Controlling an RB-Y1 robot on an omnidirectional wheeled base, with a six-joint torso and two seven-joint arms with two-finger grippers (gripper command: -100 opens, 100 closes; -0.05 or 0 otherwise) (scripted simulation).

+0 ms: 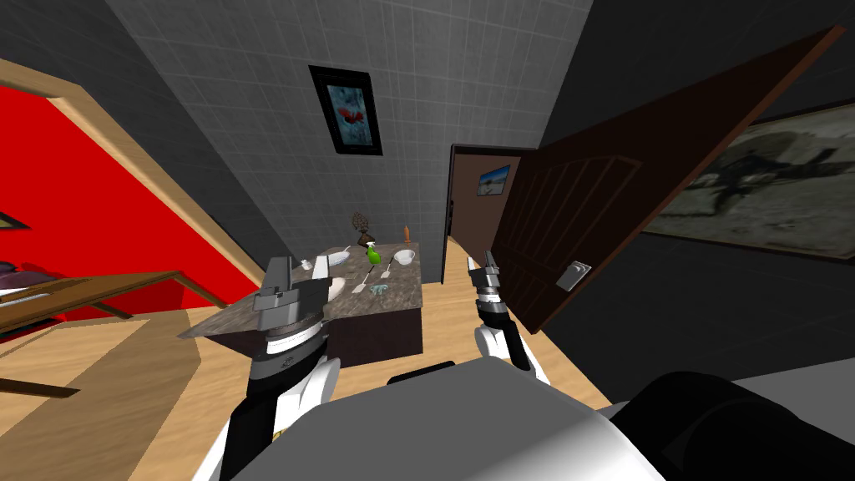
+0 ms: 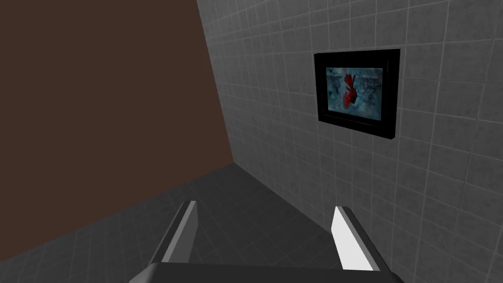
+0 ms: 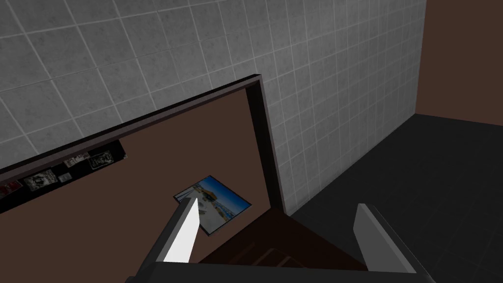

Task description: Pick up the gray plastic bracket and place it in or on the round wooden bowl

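Note:
A small pale grey-green piece [image 1: 377, 289], which looks like the bracket, lies on the dark stone-topped table [image 1: 401, 296] ahead of me. Pale round bowls stand on the table: one at the far right [image 1: 404, 256], one at the far left [image 1: 338, 259], and a nearer one [image 1: 336, 290] partly hidden behind my left hand. None looks wooden, so I cannot tell which is meant. My left gripper [image 1: 280, 265] [image 2: 266, 207] is raised over the table's near left corner, open and empty. My right gripper [image 1: 488, 260] [image 3: 277, 204] hangs open and empty to the right of the table.
A green spray bottle [image 1: 372, 253], spoons [image 1: 361, 286], a brown ornament [image 1: 361, 224] and an orange object [image 1: 407, 231] share the tabletop. A dark brown door [image 1: 601, 217] stands open close to my right arm, with a doorway [image 1: 467, 209] behind. A wooden table [image 1: 75, 294] stands at the left.

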